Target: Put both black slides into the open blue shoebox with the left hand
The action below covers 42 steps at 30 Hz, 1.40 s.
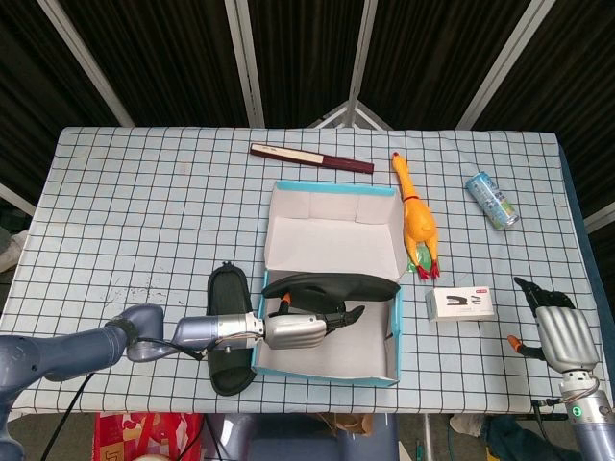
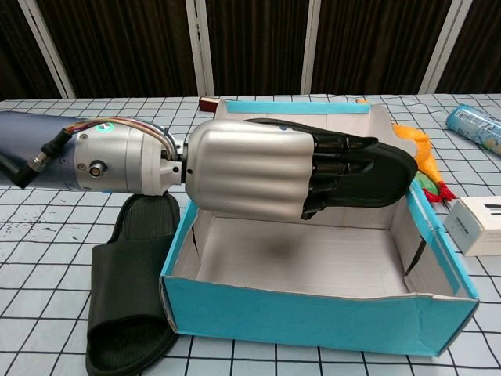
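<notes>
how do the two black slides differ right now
The held slide is gripped by the left hand and hangs above the open blue shoebox; the other slide lies on the table, untouched, just outside the box's left wall. The held slide runs across the box, left to right; the other slide runs front to back along the wall. In the chest view the held slide shows its dark footbed. Both are plain black and look like a matching pair.

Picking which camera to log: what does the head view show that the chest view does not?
Head view only: the right hand, idle near the table edge, and the whole closed fan. Chest view only: the shoebox's blue front wall close up. Both: the left hand gripping one black slide over the shoebox, the other slide on the table, and the rubber chicken.
</notes>
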{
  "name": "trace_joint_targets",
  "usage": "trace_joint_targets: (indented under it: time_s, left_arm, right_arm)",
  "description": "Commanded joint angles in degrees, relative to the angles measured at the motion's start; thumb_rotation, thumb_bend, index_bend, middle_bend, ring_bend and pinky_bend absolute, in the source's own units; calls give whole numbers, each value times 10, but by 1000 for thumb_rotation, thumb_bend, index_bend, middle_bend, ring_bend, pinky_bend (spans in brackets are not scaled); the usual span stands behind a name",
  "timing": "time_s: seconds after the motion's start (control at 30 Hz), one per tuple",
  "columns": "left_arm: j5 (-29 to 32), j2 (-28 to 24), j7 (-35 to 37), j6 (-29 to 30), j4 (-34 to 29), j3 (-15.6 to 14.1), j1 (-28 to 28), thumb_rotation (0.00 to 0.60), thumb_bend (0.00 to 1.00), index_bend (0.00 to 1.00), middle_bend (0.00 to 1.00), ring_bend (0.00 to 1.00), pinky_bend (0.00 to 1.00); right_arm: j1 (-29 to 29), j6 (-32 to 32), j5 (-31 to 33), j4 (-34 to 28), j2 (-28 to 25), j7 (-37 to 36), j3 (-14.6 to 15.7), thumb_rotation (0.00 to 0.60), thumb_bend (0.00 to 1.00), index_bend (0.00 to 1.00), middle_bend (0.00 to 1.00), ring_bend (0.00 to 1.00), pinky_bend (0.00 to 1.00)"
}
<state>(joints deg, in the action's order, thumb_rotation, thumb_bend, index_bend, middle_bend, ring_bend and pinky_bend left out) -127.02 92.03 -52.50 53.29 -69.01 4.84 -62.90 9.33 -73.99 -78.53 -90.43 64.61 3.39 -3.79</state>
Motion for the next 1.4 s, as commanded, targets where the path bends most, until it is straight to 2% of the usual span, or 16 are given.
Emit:
trace_joint_targets:
  time_s: [0.03,0.43,0.83,1.4]
  left_arm:
    - [4,10,4,5,12,-5,-5,600,418,547,468,74,29]
    - [15,33,18,17,46,-29,-12,600,418,551,472,75,29]
    - [28,59,76,75,79,-55,-1,600,418,562,483,86,29]
    - [51,70,109,79,97,-81,7,600,418,562,488,92,29]
  right_arm:
    - [0,-1,0,0,0,0,0,600,226,132,206,256,201]
    - [-1,1,2,-3,-2,1,1,600,226,132,206,256,201]
    - [0,1,2,-5,-2,4,1,600,226,132,206,256,201]
    - [1,4,8,-8,-1,11,0,600,226,132,206,256,201]
